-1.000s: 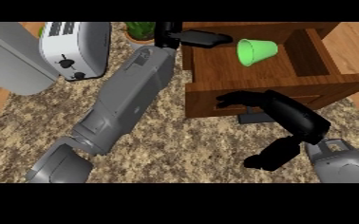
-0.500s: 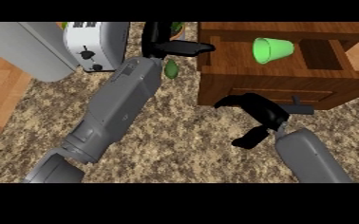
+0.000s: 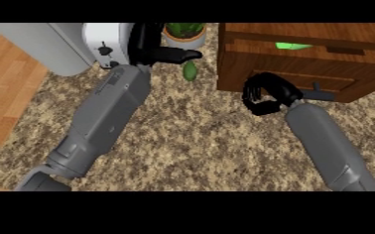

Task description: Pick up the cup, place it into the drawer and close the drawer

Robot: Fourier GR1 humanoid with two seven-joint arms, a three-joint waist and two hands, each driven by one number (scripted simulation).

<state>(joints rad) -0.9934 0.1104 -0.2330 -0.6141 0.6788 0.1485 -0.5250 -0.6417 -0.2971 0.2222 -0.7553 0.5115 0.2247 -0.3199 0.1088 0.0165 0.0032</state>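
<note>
The green cup [image 3: 293, 45] lies inside the wooden drawer [image 3: 307, 79] at the upper right. Only a thin green sliver of it shows through the narrow gap at the drawer's top. My right hand [image 3: 265, 97] rests against the left part of the drawer's front panel, its fingers curled and holding nothing. A small grey handle [image 3: 318, 87] sticks out of the panel just right of that hand. My left hand [image 3: 152, 49] is held up beside the toaster, fingers straight, thumb pointing right, toward the drawer.
A white toaster [image 3: 102, 42] stands at the upper left, with a potted plant [image 3: 183, 31] to its right. A small green leaf-like thing [image 3: 190, 71] lies on the speckled counter [image 3: 198, 129]. The counter's left edge borders wooden floor [image 3: 18, 89].
The drawer has slid almost all the way in, so the cup went from fully visible to a sliver. My right hand rose to the drawer front and curled. The left hand stayed raised.
</note>
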